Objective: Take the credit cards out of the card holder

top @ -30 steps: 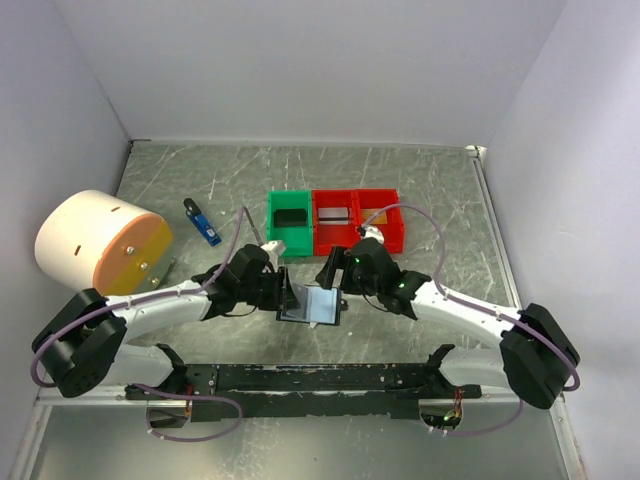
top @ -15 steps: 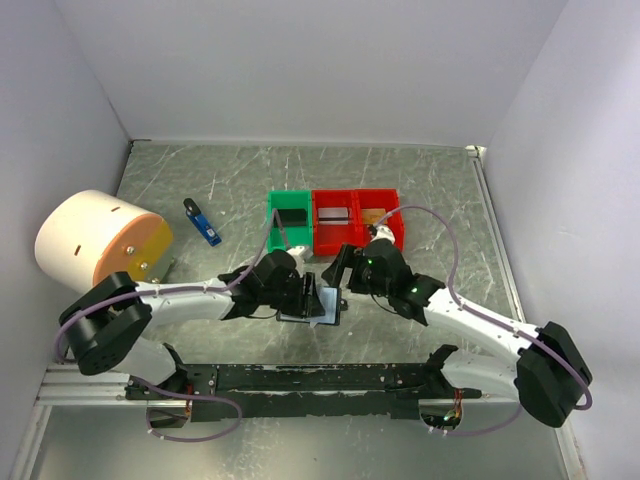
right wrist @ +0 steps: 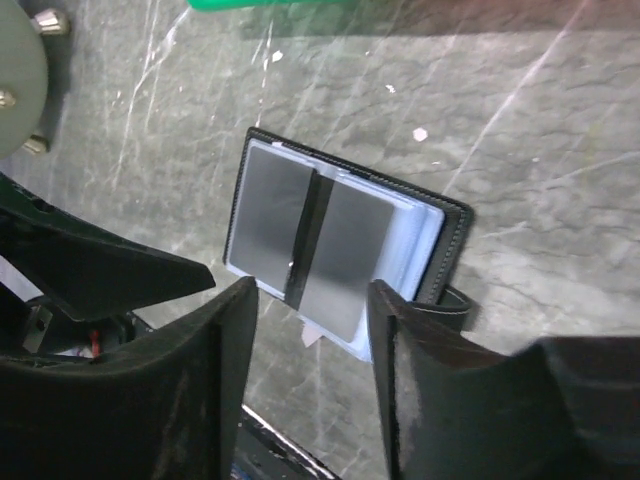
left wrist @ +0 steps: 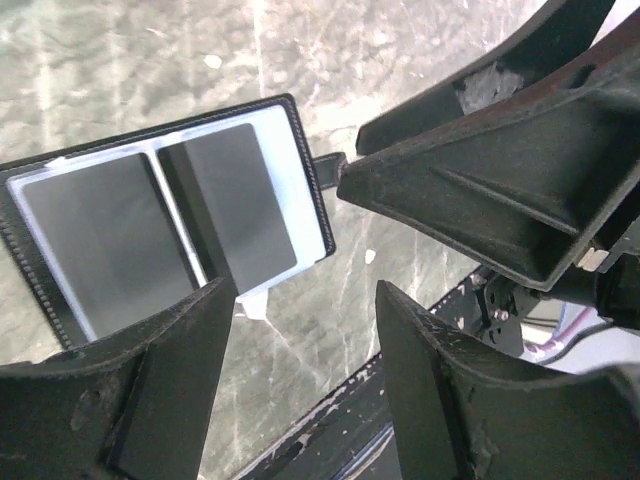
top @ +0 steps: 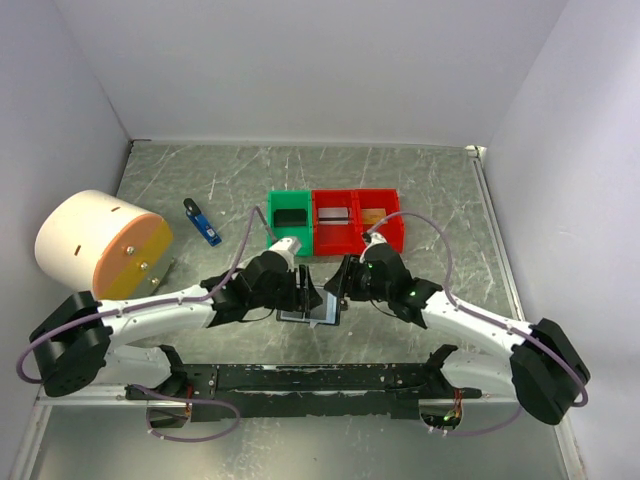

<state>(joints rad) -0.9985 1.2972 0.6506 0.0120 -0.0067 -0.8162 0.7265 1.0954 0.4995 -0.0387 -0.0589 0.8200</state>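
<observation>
The card holder (top: 308, 312) lies open and flat on the bench (top: 420, 180), near the front edge, right between the two grippers. It is black on the outside, and inside it has pale blue see-through sleeves (left wrist: 300, 190). Two flat shiny grey faces show in the sleeves, side by side with a dark line between them, but I cannot tell if they are cards. A small black strap (left wrist: 328, 160) sticks out from one side of the holder. The left gripper (top: 303, 291) hangs just over the left side of the holder, with its jaws apart and nothing in them. The right gripper (top: 338, 284) hangs just over the right side, and its jaws are apart too, with nothing in them. In each wrist view the edge of the sleeves lies below the gap between the fingers. Behind the holder three small bins stand in a row, touching each other. A black card (top: 290, 217) lies in the green bin (top: 290, 194) on the left, a grey card (top: 335, 212) lies in the middle red bin (top: 335, 194), and an orange card (top: 375, 213) lies in the right red bin (top: 378, 193). Far to the left sits a big white and orange drum (top: 100, 243), and a small blue and black stick (top: 203, 224) lies between the drum and the green bin
</observation>
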